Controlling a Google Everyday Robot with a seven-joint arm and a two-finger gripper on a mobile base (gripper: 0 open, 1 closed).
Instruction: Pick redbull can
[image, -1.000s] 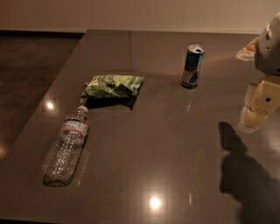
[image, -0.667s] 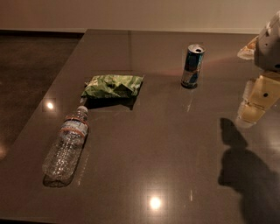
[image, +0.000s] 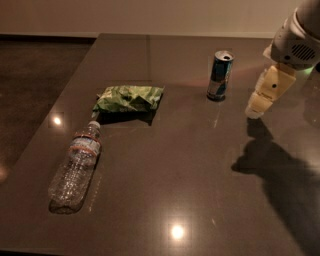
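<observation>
Saw the dark tabletop (image: 165, 210). Saw the end effector (image: 258, 106) at upper right, near the can but not touching; it was open. Saw the redbull can (image: 220, 75) standing upright, not grabbed. Had yet to reach, grab, lift.

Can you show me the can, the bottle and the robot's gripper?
Can (image: 220, 75), camera view: its blue side.
Bottle (image: 75, 170), camera view: its clear middle.
Gripper (image: 256, 107), camera view: its pale lower end, right of the can.

Tool (image: 255, 108) at right, angled downward
</observation>
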